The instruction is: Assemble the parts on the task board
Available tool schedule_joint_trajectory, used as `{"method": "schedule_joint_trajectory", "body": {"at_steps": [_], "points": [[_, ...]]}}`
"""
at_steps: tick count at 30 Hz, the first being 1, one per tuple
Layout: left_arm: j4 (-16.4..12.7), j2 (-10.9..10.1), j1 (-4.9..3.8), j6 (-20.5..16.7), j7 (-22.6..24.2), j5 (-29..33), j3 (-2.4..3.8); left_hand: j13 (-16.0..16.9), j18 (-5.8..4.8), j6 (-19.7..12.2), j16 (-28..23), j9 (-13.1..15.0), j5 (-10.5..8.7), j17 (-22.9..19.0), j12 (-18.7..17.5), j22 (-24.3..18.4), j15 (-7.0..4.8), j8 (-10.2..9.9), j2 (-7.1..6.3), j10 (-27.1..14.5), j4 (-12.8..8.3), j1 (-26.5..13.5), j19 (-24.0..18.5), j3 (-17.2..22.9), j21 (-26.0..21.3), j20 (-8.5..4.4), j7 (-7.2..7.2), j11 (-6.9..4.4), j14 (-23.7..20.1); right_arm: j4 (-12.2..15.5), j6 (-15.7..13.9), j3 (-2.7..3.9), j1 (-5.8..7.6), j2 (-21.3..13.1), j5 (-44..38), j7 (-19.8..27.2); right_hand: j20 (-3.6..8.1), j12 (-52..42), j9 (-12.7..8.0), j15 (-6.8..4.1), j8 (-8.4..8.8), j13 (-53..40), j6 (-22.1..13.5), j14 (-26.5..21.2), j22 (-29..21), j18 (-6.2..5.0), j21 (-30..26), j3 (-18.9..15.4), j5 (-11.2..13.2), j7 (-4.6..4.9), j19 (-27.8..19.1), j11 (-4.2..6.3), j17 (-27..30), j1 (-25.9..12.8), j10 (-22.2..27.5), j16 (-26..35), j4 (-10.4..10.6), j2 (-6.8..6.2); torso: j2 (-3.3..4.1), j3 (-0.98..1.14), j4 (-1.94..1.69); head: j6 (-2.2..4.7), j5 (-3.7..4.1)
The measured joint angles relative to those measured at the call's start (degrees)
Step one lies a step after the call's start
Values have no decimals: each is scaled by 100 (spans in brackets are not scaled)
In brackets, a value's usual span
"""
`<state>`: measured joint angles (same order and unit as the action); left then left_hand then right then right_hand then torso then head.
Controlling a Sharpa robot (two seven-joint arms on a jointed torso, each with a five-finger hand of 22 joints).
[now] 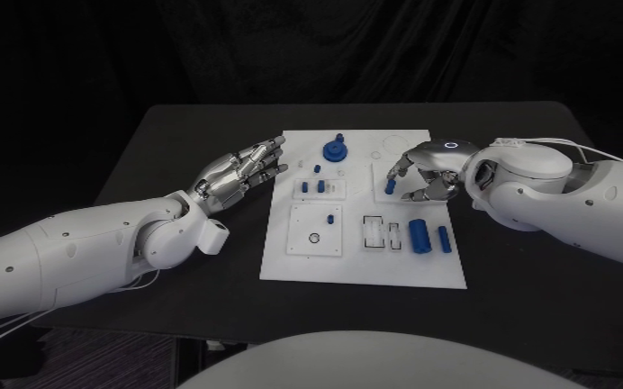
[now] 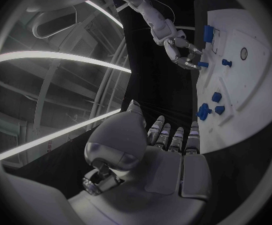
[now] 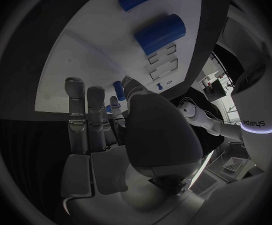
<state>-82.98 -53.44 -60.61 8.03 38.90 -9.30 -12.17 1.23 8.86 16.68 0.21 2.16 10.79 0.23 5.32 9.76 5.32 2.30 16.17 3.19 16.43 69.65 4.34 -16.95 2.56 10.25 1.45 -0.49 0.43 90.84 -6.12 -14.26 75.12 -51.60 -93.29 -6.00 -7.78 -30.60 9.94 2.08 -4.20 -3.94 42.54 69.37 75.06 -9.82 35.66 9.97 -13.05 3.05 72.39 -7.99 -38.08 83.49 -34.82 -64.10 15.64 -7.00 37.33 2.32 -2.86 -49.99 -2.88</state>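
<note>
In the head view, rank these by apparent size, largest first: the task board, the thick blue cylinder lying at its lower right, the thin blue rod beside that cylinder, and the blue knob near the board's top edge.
1. task board
2. thick blue cylinder
3. blue knob, roughly alike to the cylinder, so this order is unsure
4. thin blue rod, shorter than the cylinder and far slimmer

Left hand point(image 1: 238, 175) hovers just left of the task board point(image 1: 293, 258), fingers point(image 1: 266, 150) extended and slightly apart, holding nothing. Right hand point(image 1: 426, 171) over the board's right part, fingers part open at a blue peg point(image 1: 390, 186).
</note>
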Motion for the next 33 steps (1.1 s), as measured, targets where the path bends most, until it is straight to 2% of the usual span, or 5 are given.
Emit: {"method": "schedule_joint_trajectory", "body": {"at_steps": [6, 12, 15, 22, 33], "points": [[1, 2, 5, 0, 0, 0, 0, 0, 0, 34, 0, 5, 24, 0, 0, 0, 0, 14, 24, 0, 0, 24, 0, 0, 0, 0, -1, 0, 0, -125, -28, 2, -36, 89, 0, 8, -11, 25, -82, 4, 26, -1, -115, 43, 0, 1, 10, 18, -6, 91, 31, 30, -22, 62, -177, 0, -67, 62, 1, 0, 0, 0, -1], [18, 10, 11, 1, 0, 0, 0, 0, -1, 68, 0, 5, 92, 0, 0, 0, 0, 14, 2, 0, -12, 61, 0, 11, 23, 0, 33, 0, 0, -220, -84, 2, -66, 182, 0, 21, -29, 25, -125, 8, 27, -1, -190, 90, 0, 93, 99, 21, -45, 93, 97, 53, -91, 82, -327, 0, -122, 82, 1, 0, 0, 0, 9], [20, 19, 15, 4, 0, 0, 0, 0, 0, 85, 0, 11, 136, 0, 0, 0, 0, 36, 23, 0, -7, 85, 0, 40, 23, 0, 50, 0, 0, -263, -105, 2, -84, 220, 0, 26, -11, 25, -125, 2, -17, -10, -77, 123, 0, 92, 99, 23, -45, 206, 113, 64, -113, 105, -517, 0, -151, 105, 1, 0, 0, 0, 21], [30, 20, 25, 7, 0, 0, 0, 0, 0, 126, 0, 11, 157, 0, 0, 0, 0, 36, 23, 0, -7, 84, 0, 40, 23, 0, 50, 0, 0, -336, -149, 2, -135, 307, 0, 43, -10, 24, -89, 3, -133, -75, 166, 227, 0, 91, 243, 32, -45, 326, 216, 113, -235, 118, -977, -26, -191, 118, 1, 1, 0, 0, 20], [41, 19, 62, 17, 0, 1, 0, 0, 0, 125, 0, 18, 157, 0, 0, 0, 0, 36, 1, 20, -7, 106, 0, 40, 23, 0, 50, 19, 0, -407, -254, 3, -174, 445, 0, 88, 144, -74, 200, -183, -464, -240, 805, 452, 0, 91, 533, 269, -269, 380, 411, 337, -460, 238, -1790, -90, -300, 166, 1, 1, 0, 0, 8]]}}
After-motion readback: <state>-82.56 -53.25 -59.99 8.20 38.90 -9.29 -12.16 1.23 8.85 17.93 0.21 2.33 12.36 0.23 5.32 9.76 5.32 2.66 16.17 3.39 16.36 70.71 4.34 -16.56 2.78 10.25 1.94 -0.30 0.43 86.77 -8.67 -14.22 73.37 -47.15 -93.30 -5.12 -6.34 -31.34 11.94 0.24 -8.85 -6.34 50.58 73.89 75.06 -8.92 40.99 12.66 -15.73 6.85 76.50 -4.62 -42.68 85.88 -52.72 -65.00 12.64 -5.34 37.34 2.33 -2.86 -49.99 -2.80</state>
